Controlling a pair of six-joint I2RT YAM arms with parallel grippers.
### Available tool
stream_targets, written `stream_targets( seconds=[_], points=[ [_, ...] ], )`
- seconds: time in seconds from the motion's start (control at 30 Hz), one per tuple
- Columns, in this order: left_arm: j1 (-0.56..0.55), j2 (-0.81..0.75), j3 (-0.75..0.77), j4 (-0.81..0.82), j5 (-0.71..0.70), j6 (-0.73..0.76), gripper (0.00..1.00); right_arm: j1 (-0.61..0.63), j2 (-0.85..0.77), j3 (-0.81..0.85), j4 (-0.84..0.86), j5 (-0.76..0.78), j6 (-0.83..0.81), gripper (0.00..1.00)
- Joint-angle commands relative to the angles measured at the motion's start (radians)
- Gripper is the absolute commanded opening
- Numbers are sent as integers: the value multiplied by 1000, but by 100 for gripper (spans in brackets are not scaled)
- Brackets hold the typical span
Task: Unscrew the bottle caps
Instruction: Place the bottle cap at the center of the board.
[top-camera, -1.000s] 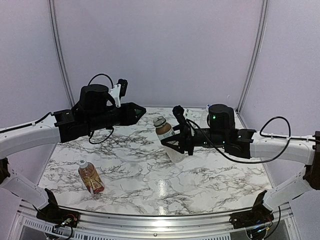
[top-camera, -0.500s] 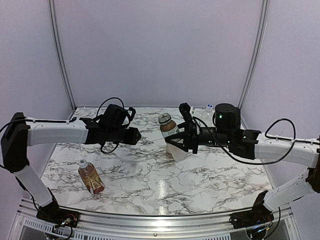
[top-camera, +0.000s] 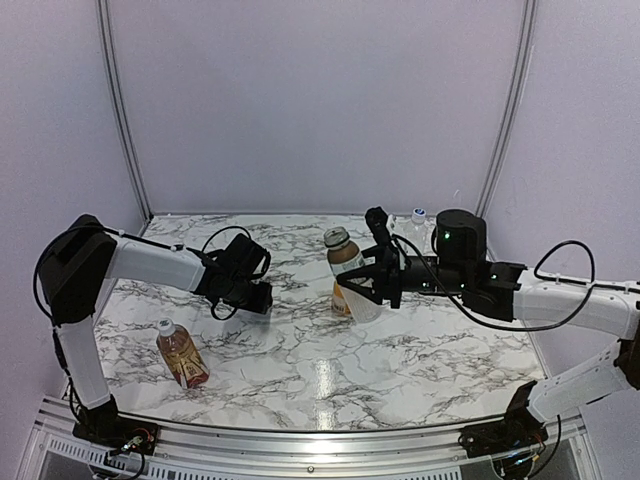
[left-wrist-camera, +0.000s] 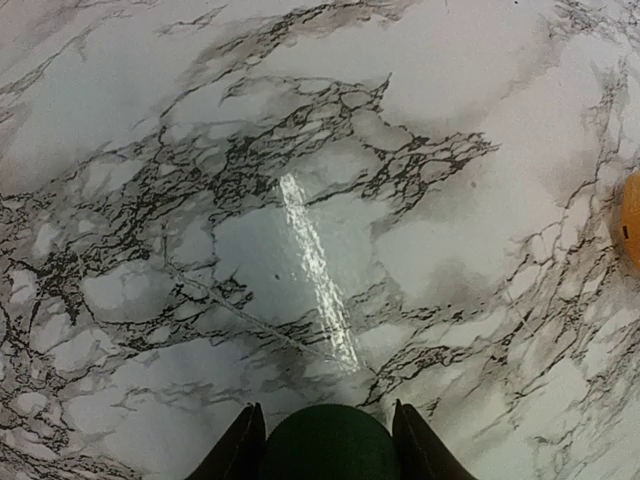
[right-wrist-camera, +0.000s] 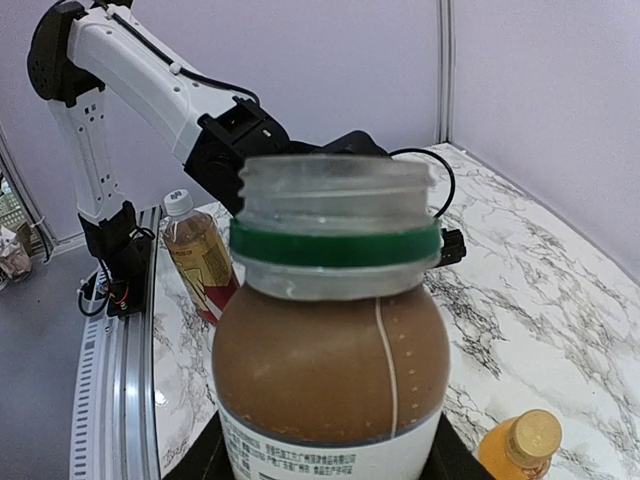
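My right gripper (top-camera: 358, 287) is shut on the short bottle (top-camera: 346, 268) of brown drink with a white label and holds it tilted above the table. Its neck (right-wrist-camera: 335, 195) is open, with a green ring below. My left gripper (top-camera: 257, 297) is low over the marble, shut on the dark green cap (left-wrist-camera: 328, 448). The amber tea bottle (top-camera: 183, 357) stands at the front left with its white cap (top-camera: 165, 327) on. The orange juice bottle (right-wrist-camera: 520, 450) with its orange cap on stands behind and below the held bottle. The tall clear bottle (top-camera: 415, 230) stands at the back.
The marble table (top-camera: 300, 370) is ringed by lilac walls, with a metal rail (top-camera: 300, 440) along the near edge. The orange juice bottle shows at the right edge of the left wrist view (left-wrist-camera: 630, 232).
My left arm has swung down from high above to just over the table, carrying the dark green cap. My right gripper has shifted the open bottle slightly back and right.
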Motion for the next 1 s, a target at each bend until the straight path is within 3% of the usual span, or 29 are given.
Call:
stream_targets(
  seconds=[0.0, 0.37, 0.67, 0.97],
  points=[
    [9, 31, 17, -29, -10, 7, 44, -11, -15, -9, 30, 7, 8, 17],
    [13, 44, 5, -34, -11, 13, 53, -11, -19, -24, 35, 9, 15, 17],
    [13, -69, -4, -36, -17, 50, 71, -10, -26, -33, 29, 10, 20, 18],
    [13, -290, -13, -14, 3, 53, 93, -11, -20, -41, 31, -20, 10, 19]
  ],
)
